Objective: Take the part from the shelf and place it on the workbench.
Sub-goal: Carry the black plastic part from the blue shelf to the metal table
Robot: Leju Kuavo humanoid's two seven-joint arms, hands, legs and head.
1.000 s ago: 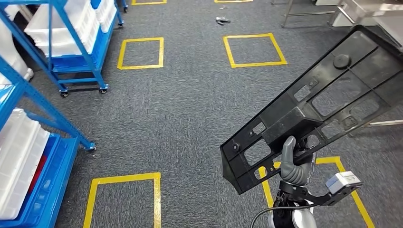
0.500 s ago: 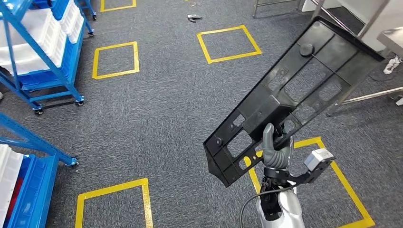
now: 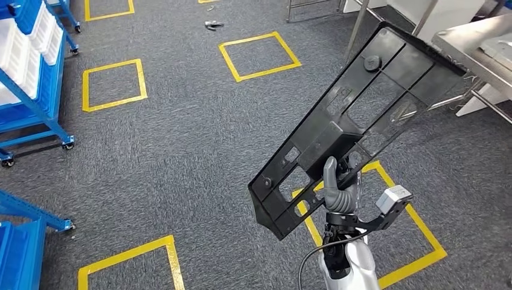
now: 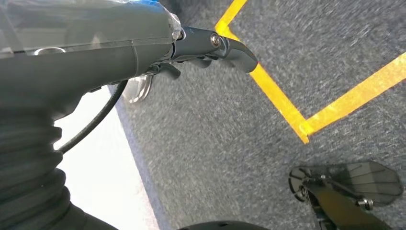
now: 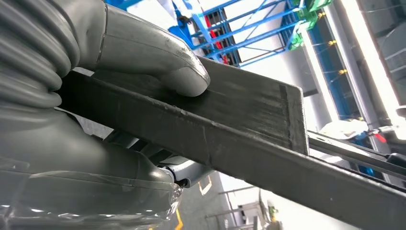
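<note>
A large flat black plastic part (image 3: 362, 115) with several cut-outs is held up tilted over the carpet in the head view. My right hand (image 3: 339, 190) grips it near its lower end, thumb lying on its face. In the right wrist view the thumb (image 5: 158, 52) presses on the part's (image 5: 249, 124) dark edge. The steel workbench (image 3: 477, 42) stands at the far right, just beyond the part's upper end. My left hand (image 4: 143, 52) hangs over the carpet holding nothing, its dark fingers (image 4: 225, 45) stretched out.
Blue wheeled shelf racks (image 3: 36, 90) with white bins stand at the left, and another rack corner (image 3: 24, 241) at the lower left. Yellow tape squares (image 3: 259, 55) mark the grey carpet. A small metal object (image 3: 213, 25) lies on the floor far ahead.
The whole picture has shifted left as the camera turned right: the blue racks slid toward the left edge and the workbench came in at the right. The part stays in my right hand.
</note>
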